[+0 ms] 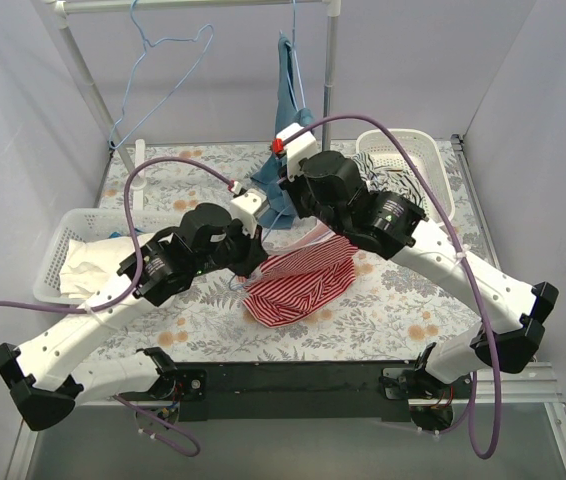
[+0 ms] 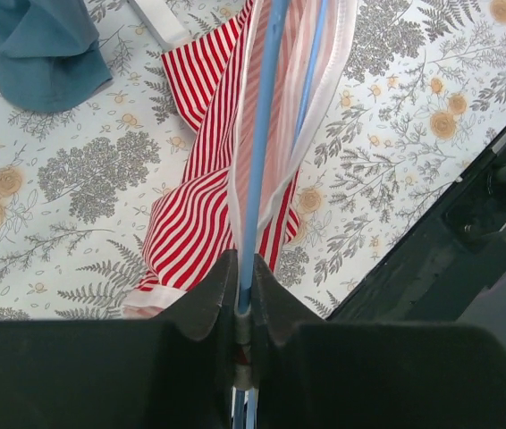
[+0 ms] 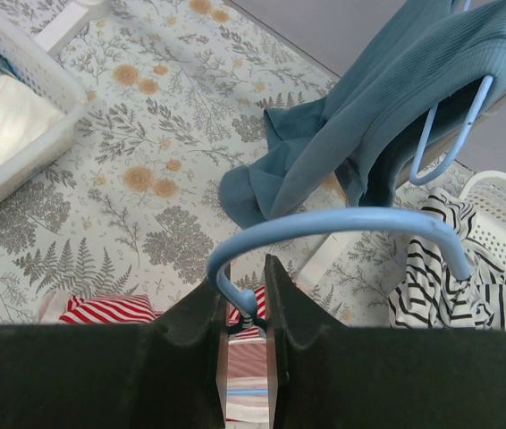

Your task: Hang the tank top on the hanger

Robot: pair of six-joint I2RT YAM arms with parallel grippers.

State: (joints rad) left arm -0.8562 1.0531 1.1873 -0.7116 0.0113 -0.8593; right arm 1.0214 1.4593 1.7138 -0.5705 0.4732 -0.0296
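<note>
The red-and-white striped tank top (image 1: pixel 298 282) lies bunched on the floral tablecloth between the arms, with part of it lifted. In the left wrist view my left gripper (image 2: pixel 244 295) is shut on the light-blue wire of the hanger (image 2: pixel 262 134). The tank top (image 2: pixel 195 206) and its white trim drape along that wire. In the right wrist view my right gripper (image 3: pixel 242 299) is shut on the hanger's twisted neck, and the hook (image 3: pixel 342 222) arches above the fingers. Striped cloth (image 3: pixel 105 308) shows below. In the top view both grippers (image 1: pixel 253 262) (image 1: pixel 285 212) meet over the garment.
A teal-blue garment (image 1: pixel 285 80) hangs on another blue hanger from the rack at the back, its hem on the table (image 2: pixel 43 45). A white basket (image 1: pixel 433 160) at the right holds a black-and-white striped garment (image 3: pixel 441 277). A white basket (image 1: pixel 63 260) stands at the left. An empty hanger hangs at the back left.
</note>
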